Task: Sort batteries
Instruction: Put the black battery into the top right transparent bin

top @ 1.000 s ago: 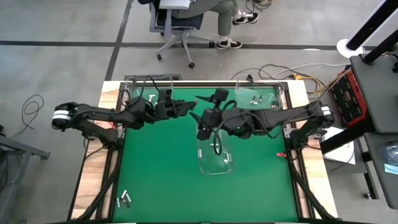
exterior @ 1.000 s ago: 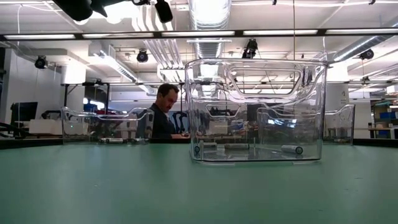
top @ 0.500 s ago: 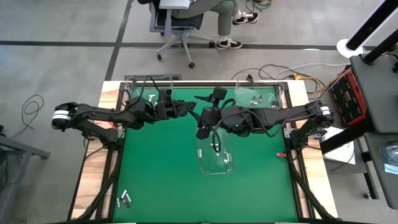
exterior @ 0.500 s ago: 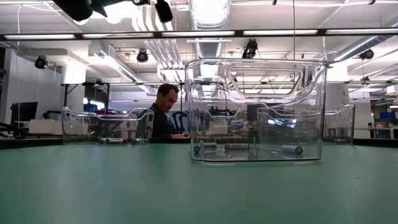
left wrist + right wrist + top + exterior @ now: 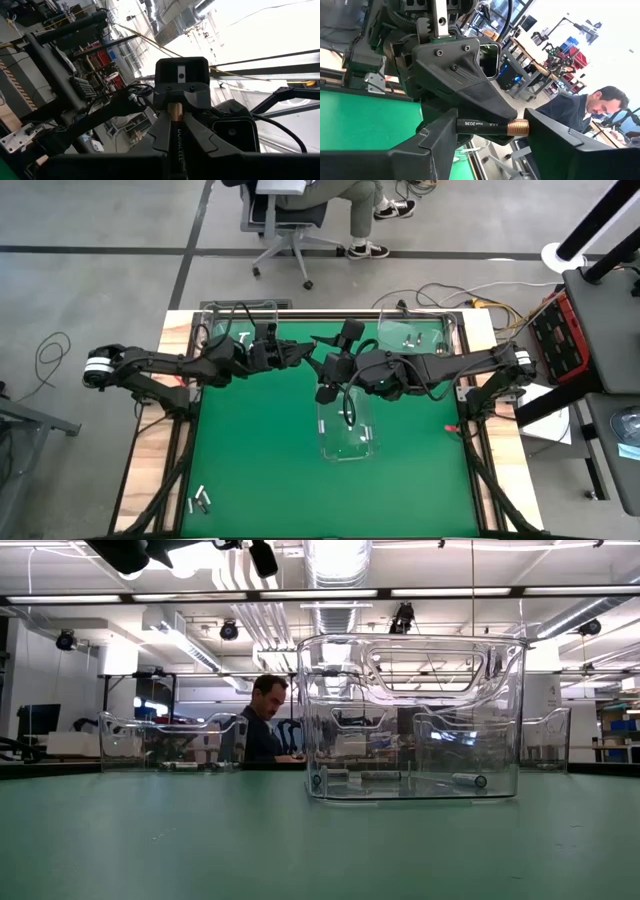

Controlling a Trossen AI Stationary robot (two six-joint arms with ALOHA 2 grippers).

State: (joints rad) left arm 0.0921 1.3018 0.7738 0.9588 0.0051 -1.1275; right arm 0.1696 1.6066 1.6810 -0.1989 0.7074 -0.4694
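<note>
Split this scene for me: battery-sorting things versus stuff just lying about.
Job: left gripper, right gripper, Duracell battery between them, loose batteries, clear bins.
Lying about: office chair, red crate, floor cable, person in the background.

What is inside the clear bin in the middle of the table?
The middle clear bin holds a few batteries lying on its floor. The right gripper hangs above its far end, so anything under it is hidden from above.
</note>
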